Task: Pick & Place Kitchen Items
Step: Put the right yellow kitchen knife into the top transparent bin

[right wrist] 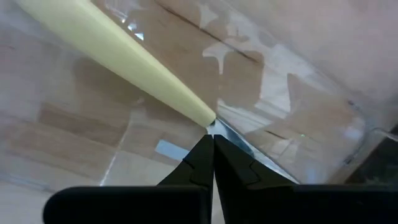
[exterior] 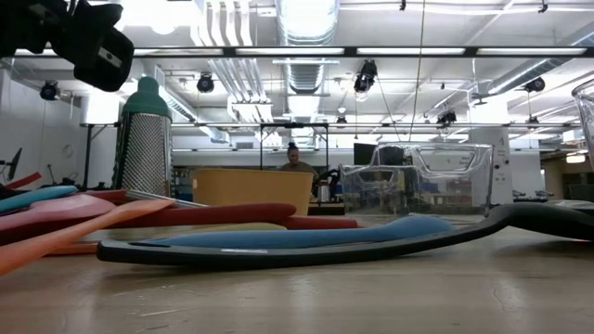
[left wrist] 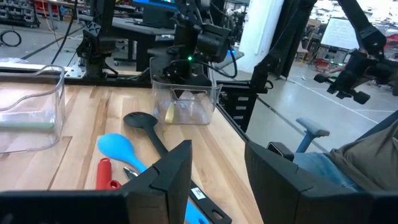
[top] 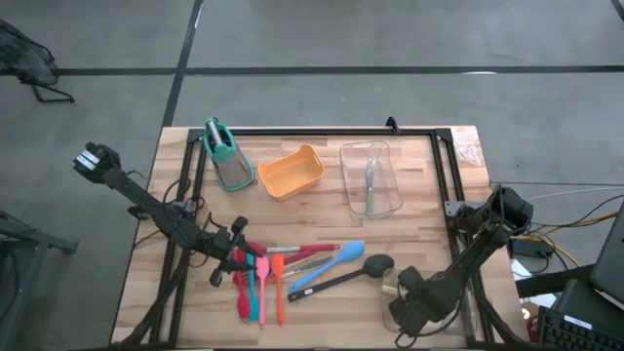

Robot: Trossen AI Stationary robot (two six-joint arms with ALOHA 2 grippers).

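We see a wooden table (top: 322, 219) from above, with two dark arms reaching in from its left and right edges. Along the far side stand a teal-handled grater (top: 227, 156), an orange tub (top: 291, 173) and a clear tray (top: 370, 178) with a slim utensil lying in it. Near the front lies the pile of kitchen items: red, pink and orange spatulas (top: 261, 283) side by side, with a blue spoon (top: 331, 265) and a black ladle (top: 351, 273) angled to their right. At the near right corner sits a second, smaller clear container (left wrist: 185, 102), and the right gripper (right wrist: 213, 138) is lowered into it. Its fingers are pressed fully together, their tips at the metal blade just past the handle of a pale yellow utensil (right wrist: 118, 53) that slants through the container; we cannot tell whether they actually pinch it or merely meet beside it. The left gripper (left wrist: 217, 165) hangs just left of the spatula pile with its fingers moderately apart and nothing between them. The step in hand seems to be handling the yellow piece inside the container. To do it well, we would confirm the grip on that thin blade, move slowly, and keep clear of the clear walls so the container does not shift.
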